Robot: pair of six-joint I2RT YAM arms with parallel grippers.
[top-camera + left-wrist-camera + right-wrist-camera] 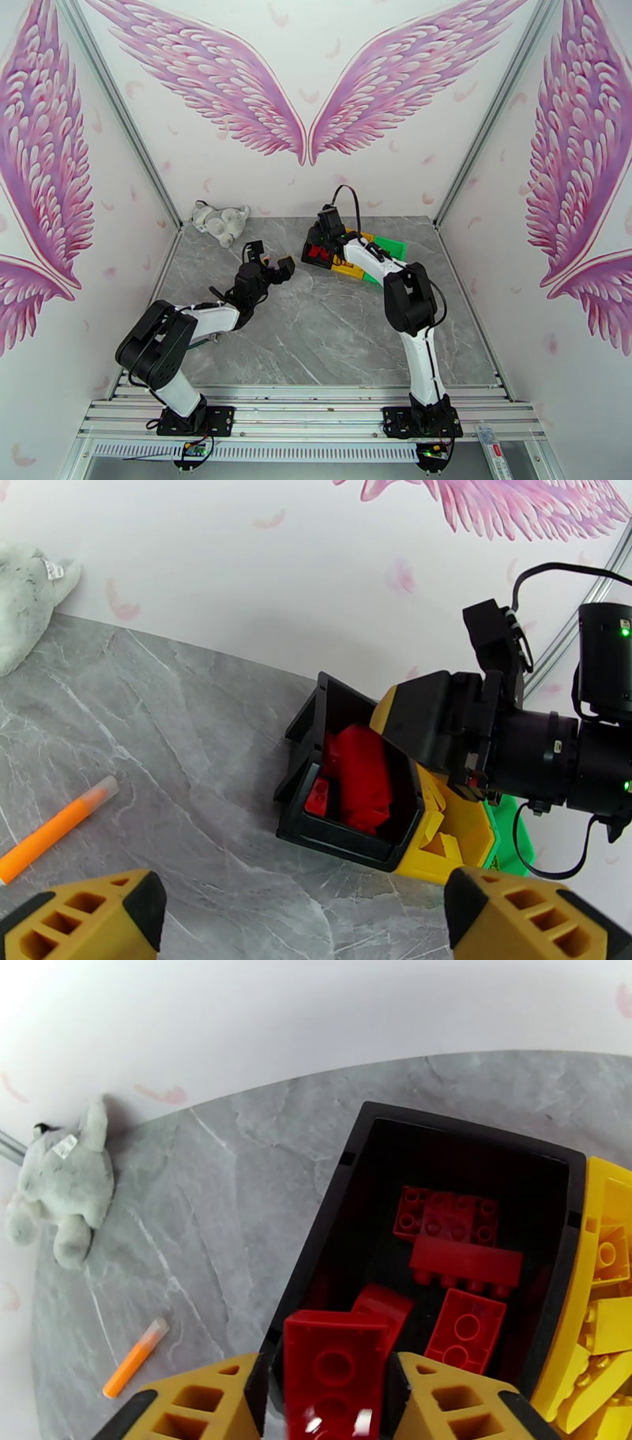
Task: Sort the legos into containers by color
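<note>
Plush cat [221, 221], marker pen [136, 1357], grey table [316, 347].
The grey-white plush cat lies on the marble-patterned table in its far left corner, close against the white wall [308, 185], which is painted with large pink wings [229, 87]. The orange marker pen lies flat on the table nearer than the cat and well apart from it, one end pale, perhaps a clear cap.

White walls [310, 185], pink wing murals [229, 87]; grey marble-look tabletop [332, 331]; metal corner rails [117, 106].
</note>
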